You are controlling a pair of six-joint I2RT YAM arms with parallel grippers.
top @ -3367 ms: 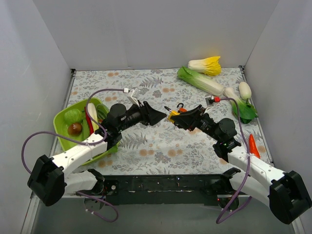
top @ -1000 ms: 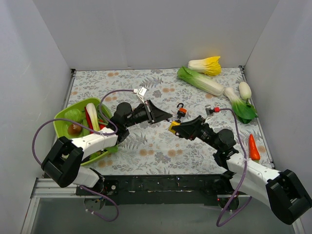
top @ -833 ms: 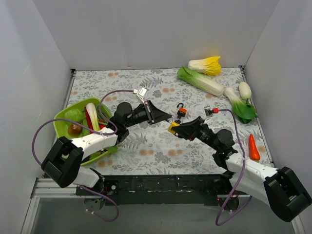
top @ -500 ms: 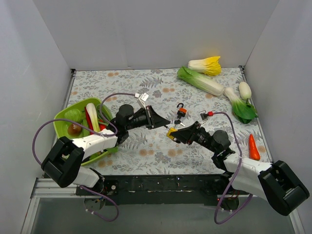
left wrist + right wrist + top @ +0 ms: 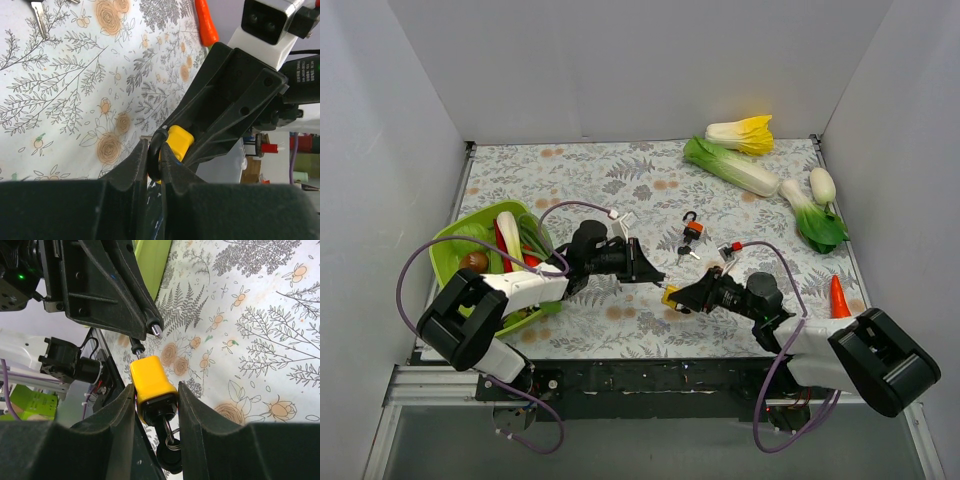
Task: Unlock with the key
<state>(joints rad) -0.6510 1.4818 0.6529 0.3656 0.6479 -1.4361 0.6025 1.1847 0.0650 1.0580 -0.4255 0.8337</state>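
My right gripper (image 5: pixel 155 390) is shut on the yellow padlock (image 5: pixel 150 377) and holds its body between both fingers. A key (image 5: pixel 168 432) is in the lock's underside, and its black head and ring hang below. My left gripper (image 5: pixel 154 165) is shut on the padlock's black shackle (image 5: pixel 151 152), just above the yellow body (image 5: pixel 178 141). In the right wrist view one shackle end (image 5: pixel 156 330) shows a bare silver tip, out of the body. In the top view both grippers meet at the padlock (image 5: pixel 670 295), low over the table's near middle.
An orange padlock (image 5: pixel 692 231) lies behind the grippers with loose keys (image 5: pixel 684 254) beside it. A green basket (image 5: pixel 447 262) of vegetables stands at the left. Cabbages (image 5: pixel 730 165) lie at the back right, and a carrot (image 5: pixel 837 297) lies at the right edge.
Both arms have come toward the near edge and lower, bringing the yellow padlock with them. The left gripper has closed onto the shackle.
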